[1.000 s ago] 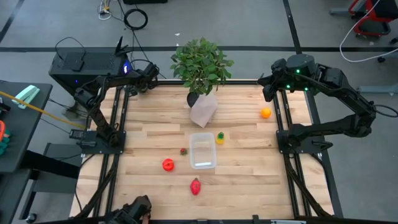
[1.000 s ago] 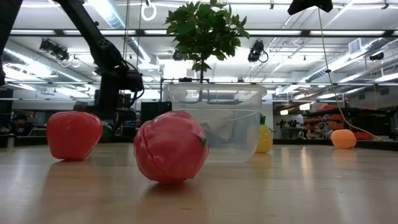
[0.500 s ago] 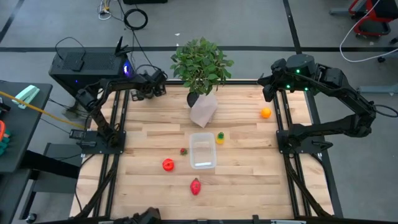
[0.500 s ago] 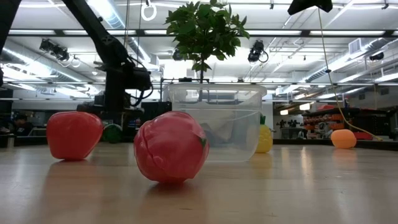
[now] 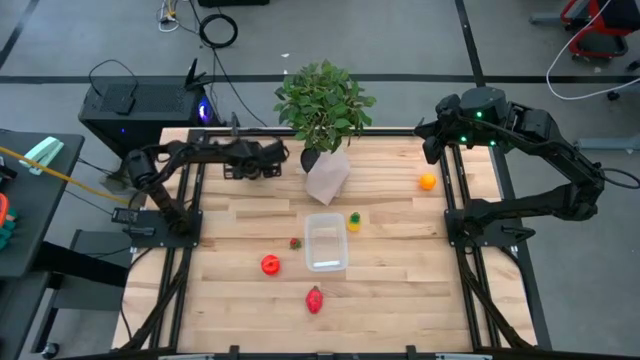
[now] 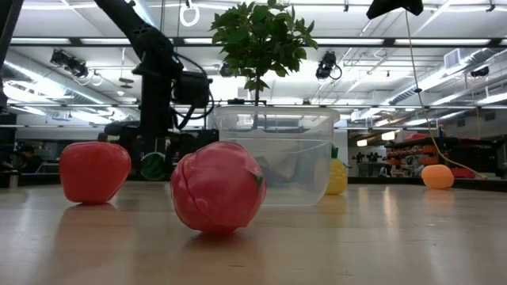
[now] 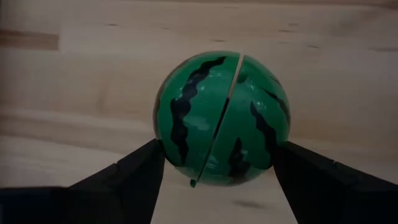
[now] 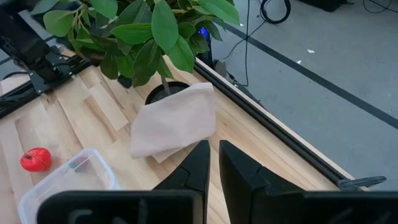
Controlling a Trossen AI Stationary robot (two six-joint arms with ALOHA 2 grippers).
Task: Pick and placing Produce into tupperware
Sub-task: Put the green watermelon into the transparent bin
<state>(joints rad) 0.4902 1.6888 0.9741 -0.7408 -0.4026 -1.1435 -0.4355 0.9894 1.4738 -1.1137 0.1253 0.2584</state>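
Watermelon carried near the plant, between the fingers of the gripping left end effector, tub mid-table, right end effector clenched, raised.

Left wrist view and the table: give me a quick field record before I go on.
left gripper: closed on the striped green toy watermelon, far-left of table
watermelon: held in the left gripper
right gripper: shut, waiting at the far-right corner
clear plastic rectangular tub: mid-table, no produce visible inside
orange toy fruit: far right
yellow toy fruit: beside tub
three red toy pieces: near side, outside tub
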